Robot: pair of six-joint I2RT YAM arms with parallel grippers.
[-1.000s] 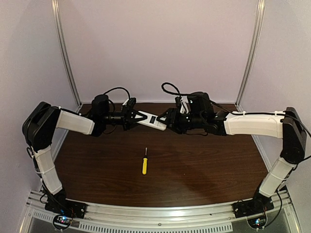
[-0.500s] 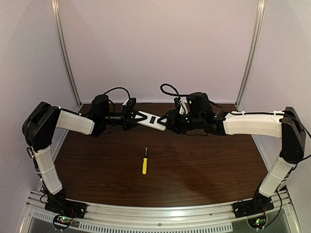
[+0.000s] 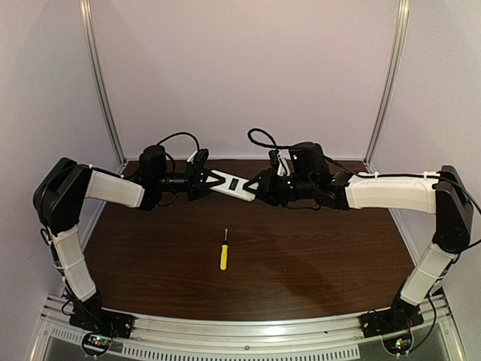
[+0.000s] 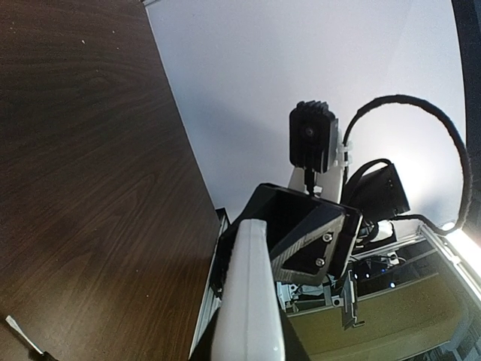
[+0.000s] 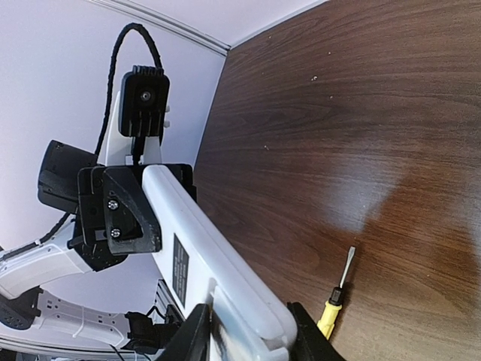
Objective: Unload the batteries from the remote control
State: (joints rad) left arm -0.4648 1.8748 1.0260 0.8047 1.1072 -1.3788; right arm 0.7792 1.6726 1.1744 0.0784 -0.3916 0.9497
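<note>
Fingers on both sides are clenched: left fingers pinch one end of the remote control, right fingers the other, holding it bridged in air above the surface, probably braced so its cover can come off. Batteries are not visible; the screwdriver lies beneath.

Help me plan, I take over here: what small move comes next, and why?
Probably keep the left gripper shut on the remote while the right one works at its end to get the cover off. Both ends of the remote are clamped in mid-air, the right gripper pinching one end across its width, so the left isn't spare.
</note>
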